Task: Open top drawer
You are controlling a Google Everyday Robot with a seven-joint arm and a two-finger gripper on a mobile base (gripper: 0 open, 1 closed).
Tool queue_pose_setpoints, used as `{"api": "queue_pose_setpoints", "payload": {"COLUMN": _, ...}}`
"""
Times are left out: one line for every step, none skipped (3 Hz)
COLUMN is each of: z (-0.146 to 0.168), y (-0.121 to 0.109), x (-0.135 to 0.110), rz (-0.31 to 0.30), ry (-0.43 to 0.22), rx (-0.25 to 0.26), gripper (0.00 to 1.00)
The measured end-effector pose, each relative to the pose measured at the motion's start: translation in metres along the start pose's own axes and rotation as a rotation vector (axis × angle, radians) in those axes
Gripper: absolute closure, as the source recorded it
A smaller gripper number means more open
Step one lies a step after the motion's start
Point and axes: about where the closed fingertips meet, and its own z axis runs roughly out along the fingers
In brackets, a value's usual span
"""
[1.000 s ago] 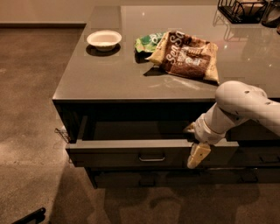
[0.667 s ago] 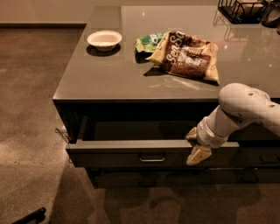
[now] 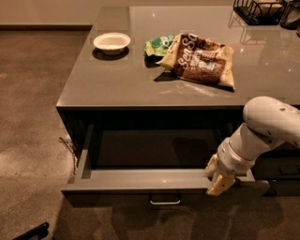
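Bar pull (image 3: 165,201) sits unused at front centre. Top drawer (image 3: 140,180) stands well out from under counter (image 3: 140,89). Gripper (image 3: 215,177) is right of pull, clamped over drawer's front lip, one finger outside, one inside. Your grip is off-centre: draw straight back, level, slow near end stop, or drawer may rack. Task looks nearly done. Beyond, on counter: brown snack bag (image 3: 199,61), green packet (image 3: 157,46), white bowl (image 3: 111,42), wire basket (image 3: 258,10) far right.
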Motion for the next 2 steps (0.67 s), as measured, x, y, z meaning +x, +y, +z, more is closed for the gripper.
{"api": "queue_pose_setpoints", "payload": {"z": 0.0004, "y": 0.0112, "x": -0.0010, "rz": 0.006, "ry": -0.005, "rx": -0.023, "gripper": 1.00}}
{"api": "queue_pose_setpoints", "payload": {"z": 0.0012, "y": 0.0118, "x": -0.0011, "rz": 0.006, "ry": -0.005, "rx": -0.025, "gripper": 0.82}}
